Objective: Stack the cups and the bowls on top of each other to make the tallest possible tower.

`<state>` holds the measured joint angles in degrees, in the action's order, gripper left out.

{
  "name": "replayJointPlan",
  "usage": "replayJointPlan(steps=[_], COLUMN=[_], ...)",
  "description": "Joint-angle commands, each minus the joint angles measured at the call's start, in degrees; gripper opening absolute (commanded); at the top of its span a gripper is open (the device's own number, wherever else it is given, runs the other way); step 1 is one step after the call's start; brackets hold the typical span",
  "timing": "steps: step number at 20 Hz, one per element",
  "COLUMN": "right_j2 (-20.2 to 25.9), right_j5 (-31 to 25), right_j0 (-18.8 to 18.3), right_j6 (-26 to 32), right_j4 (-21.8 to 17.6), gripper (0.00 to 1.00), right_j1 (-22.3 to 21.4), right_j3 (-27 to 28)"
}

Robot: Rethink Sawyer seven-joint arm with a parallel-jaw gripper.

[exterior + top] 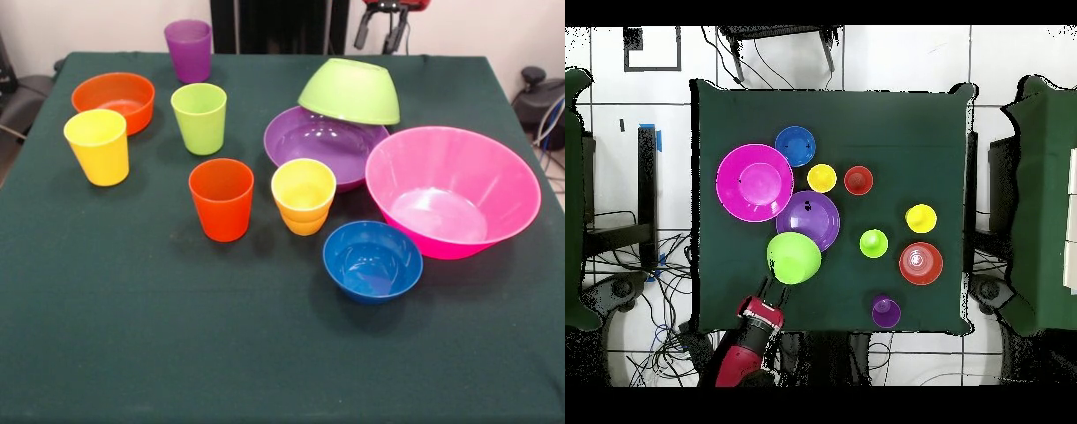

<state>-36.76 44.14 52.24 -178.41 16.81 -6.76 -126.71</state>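
Note:
A lime green bowl lies upside down and tilted on the far rim of the purple bowl. Beside them stand the big pink bowl, a blue bowl and, apart, an orange bowl. The cups stand upright and single: purple, lime green, yellow, orange-red, yellow-orange. My gripper hangs open just behind the green bowl, at the table's edge, holding nothing.
A dark green cloth covers the table. Cables lie on the floor around the arm's base. Other green-covered surfaces stand at both sides of the overhead view.

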Motion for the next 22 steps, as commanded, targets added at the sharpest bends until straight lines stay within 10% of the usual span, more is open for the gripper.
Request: replayJointPlan(steps=[1,22], right_j2=[10.4,12.7], right_j5=[-0.2,0.4], right_j0=[2.1,3.5], right_j6=[-1.8,-2.6], right_j4=[3.0,5.0], gripper=[1.0,1.0], right_j1=[6.3,9.3], right_j3=[4.8,6.4])
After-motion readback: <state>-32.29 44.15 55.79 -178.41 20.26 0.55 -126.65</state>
